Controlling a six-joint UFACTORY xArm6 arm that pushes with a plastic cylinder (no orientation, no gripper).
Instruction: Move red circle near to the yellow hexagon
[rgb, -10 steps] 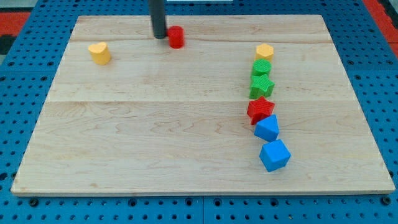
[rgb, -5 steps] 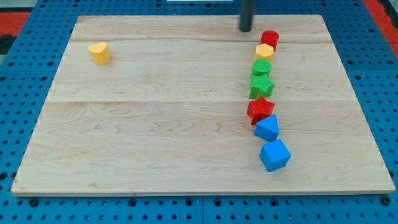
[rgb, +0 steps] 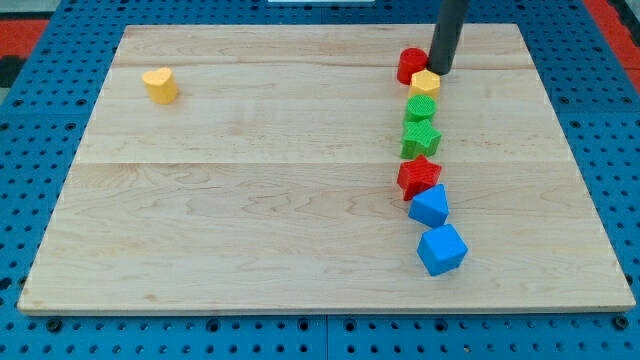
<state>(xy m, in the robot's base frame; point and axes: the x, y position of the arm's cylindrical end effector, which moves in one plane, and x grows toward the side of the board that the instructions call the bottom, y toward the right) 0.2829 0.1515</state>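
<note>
The red circle (rgb: 410, 65) stands near the view's top right, touching the upper left side of the yellow hexagon (rgb: 425, 83). My tip (rgb: 440, 71) is down on the board just right of the red circle and right above the yellow hexagon, touching or nearly touching both. The dark rod rises from it out of the view's top.
Below the hexagon runs a column: a green circle (rgb: 422, 107), a green star (rgb: 421, 137), a red star (rgb: 419, 177), and two blue blocks (rgb: 429, 206) (rgb: 442, 249). A yellow heart (rgb: 159, 85) sits at the view's upper left on the wooden board (rgb: 250, 200).
The red circle was pushed from the top middle to the right, past the hexagon's top, and now sits at its upper left. My tip moved right and now stands to the circle's right.
</note>
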